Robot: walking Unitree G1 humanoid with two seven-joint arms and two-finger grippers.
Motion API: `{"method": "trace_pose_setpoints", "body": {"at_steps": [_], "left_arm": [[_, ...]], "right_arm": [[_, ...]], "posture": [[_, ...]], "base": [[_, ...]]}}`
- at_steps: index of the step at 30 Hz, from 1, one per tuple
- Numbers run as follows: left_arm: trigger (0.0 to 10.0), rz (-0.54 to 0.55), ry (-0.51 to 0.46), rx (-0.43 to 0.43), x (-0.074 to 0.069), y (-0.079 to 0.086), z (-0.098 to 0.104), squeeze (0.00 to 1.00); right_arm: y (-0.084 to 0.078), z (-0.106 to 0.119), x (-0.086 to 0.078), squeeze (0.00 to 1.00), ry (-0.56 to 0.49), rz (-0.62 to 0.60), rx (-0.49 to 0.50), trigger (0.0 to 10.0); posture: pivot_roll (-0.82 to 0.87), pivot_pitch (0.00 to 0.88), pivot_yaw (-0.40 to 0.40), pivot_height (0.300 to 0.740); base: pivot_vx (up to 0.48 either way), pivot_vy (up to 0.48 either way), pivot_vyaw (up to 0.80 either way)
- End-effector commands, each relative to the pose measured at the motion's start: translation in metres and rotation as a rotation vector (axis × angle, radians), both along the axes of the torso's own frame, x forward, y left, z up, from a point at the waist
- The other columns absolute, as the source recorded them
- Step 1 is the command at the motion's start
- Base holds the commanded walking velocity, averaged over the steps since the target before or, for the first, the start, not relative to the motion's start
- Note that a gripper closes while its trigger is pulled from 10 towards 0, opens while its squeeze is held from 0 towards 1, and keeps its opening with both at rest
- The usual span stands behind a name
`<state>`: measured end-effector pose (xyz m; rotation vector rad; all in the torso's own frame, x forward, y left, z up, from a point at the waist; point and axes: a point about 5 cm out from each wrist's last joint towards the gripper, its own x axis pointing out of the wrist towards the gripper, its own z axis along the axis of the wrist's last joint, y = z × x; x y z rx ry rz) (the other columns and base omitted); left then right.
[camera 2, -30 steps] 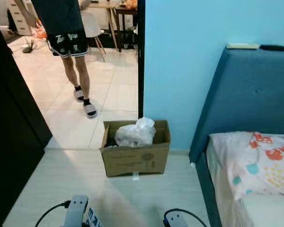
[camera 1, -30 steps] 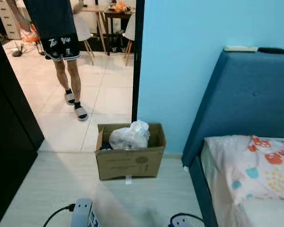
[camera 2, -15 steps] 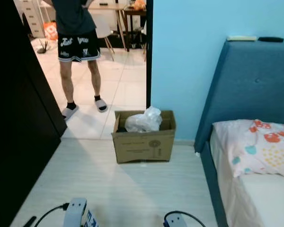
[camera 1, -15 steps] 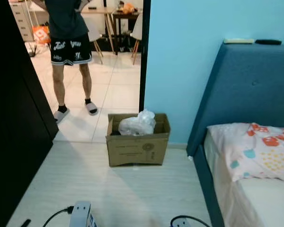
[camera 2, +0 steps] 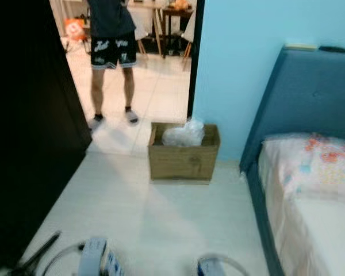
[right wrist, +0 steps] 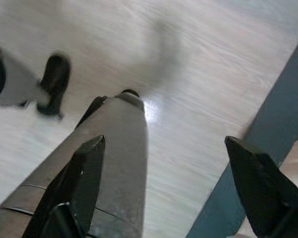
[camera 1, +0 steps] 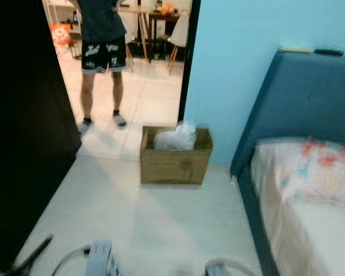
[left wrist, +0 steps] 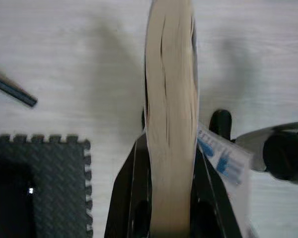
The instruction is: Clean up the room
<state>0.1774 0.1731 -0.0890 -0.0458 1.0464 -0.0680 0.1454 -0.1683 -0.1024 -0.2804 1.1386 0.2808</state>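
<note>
One cardboard box (camera 1: pixel 175 159) sits beside the bed (camera 1: pixel 310 218), one person (camera 1: pixel 103 49) standing beyond it. The left gripper (left wrist: pixel 171 163) clamps one beige flat object (left wrist: pixel 170 109); the right gripper (right wrist: pixel 164 163) is spread, empty.

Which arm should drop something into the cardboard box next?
Left, most likely. The left gripper is already shut on a beige flat item, while the right gripper is open and holds nothing. The box sits ahead by the doorway.

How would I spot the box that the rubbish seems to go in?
Find the blue bed against the light blue wall. On the floor by its headboard, near the doorway, sits an open brown cardboard box. A crumpled clear plastic bag pokes out of its top.
</note>
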Motion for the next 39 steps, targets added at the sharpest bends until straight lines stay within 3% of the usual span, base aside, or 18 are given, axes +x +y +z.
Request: {"method": "trace_pose_setpoints", "body": {"at_steps": [1, 39], "left_arm": [[10.0, -0.018, 0.005, -0.012, -0.0004, -0.0046, -0.0005, 0.00], [10.0, -0.048, 0.007, -0.014, -0.0007, -0.0063, -0.0007, 0.00]], "right_arm": [[0.0009, -0.0034, -0.0088, 0.00, 0.037, 0.006, -0.005, 10.0], [-0.0013, -0.0040, -0.0108, 0.00, 0.046, 0.021, -0.020, 10.0]], "posture": [[0.05, 0.000, -0.058, 0.740], [0.05, 0.000, -0.057, 0.740]], "base": [[-0.337, 0.000, 0.00], [-0.339, 0.000, 0.00]]}}
